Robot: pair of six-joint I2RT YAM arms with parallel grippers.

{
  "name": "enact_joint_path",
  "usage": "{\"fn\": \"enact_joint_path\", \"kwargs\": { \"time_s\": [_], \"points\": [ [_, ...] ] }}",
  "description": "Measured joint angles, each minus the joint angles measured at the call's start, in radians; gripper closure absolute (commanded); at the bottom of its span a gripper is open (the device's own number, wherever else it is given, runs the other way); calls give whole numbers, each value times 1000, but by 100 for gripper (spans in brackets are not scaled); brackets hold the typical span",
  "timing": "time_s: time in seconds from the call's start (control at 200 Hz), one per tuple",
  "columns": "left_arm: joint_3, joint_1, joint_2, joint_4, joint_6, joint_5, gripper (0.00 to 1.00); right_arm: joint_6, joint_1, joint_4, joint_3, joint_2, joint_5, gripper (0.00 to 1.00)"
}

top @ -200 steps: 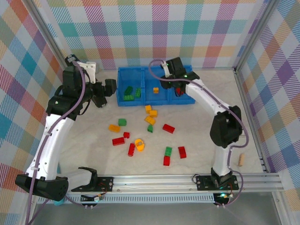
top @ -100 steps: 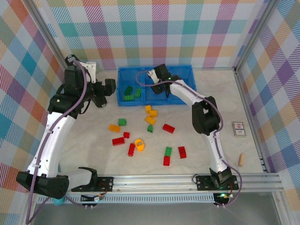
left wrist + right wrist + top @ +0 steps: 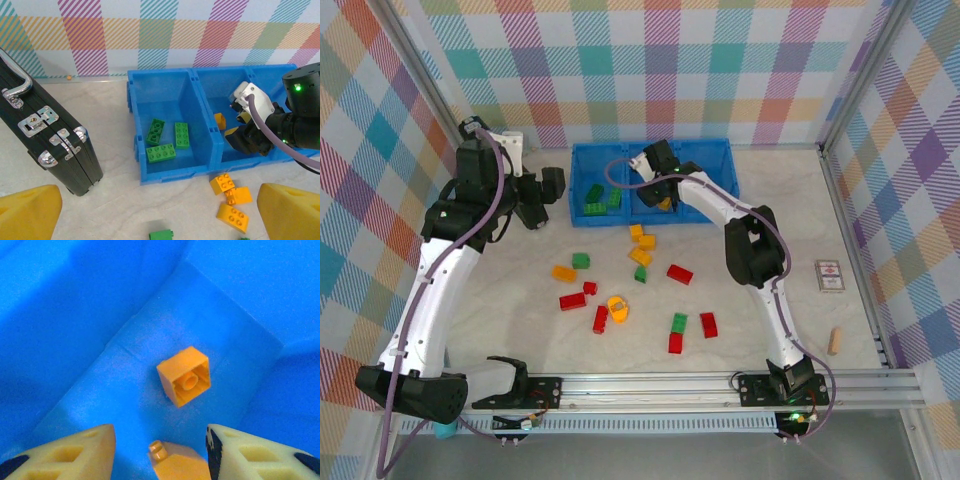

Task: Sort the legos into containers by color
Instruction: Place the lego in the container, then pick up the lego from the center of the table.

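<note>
— Right arm's swung across since a second ago. It was higher up, and now the right gripper [image 3: 665, 198] hangs in the middle compartment of the blue tray [image 3: 590, 148].

— Holding anything?

— No, its jaws have eased apart. A small orange brick [image 3: 177, 465] with one stud showing sits low between the pale yellow fingers [image 3: 75, 450], and there's a gap on one side, so it isn't clamped. Beyond it a square orange brick [image 3: 184, 375] lies upside down on the smooth plastic floor, hollow, with a round tube inside.

— And the left gripper [image 3: 160, 212]?

— Spread wide and empty, above the marbled desk [image 3: 500, 290] to the left of the tray, same as before. Glossy green bricks [image 3: 161, 152] lie in the left compartment. A black case [image 3: 45, 135] with metal latches stands beside the tray. Red, green and orange loose bricks [image 3: 679, 273] are scattered on the desk.
</note>
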Motion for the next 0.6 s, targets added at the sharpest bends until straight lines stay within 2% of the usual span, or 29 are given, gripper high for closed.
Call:
{"fn": "enact_joint_path", "kwargs": {
  "time_s": [0.135, 0.245, 0.46, 0.6],
  "points": [
    [0, 0, 0, 0, 0, 0, 0, -20, 6, -41, -10, -36, -31, 47],
    [0, 0, 0, 0, 0, 2, 0, -35, 11, -63, -87, -159, -50, 43],
    [0, 0, 0, 1, -1, 19, 0, -71, 15, -72, -376, -543, -152, 41],
    [0, 0, 0, 1, -4, 30, 0, -109, 26, -67, -596, -697, -230, 38]
  ]
}}
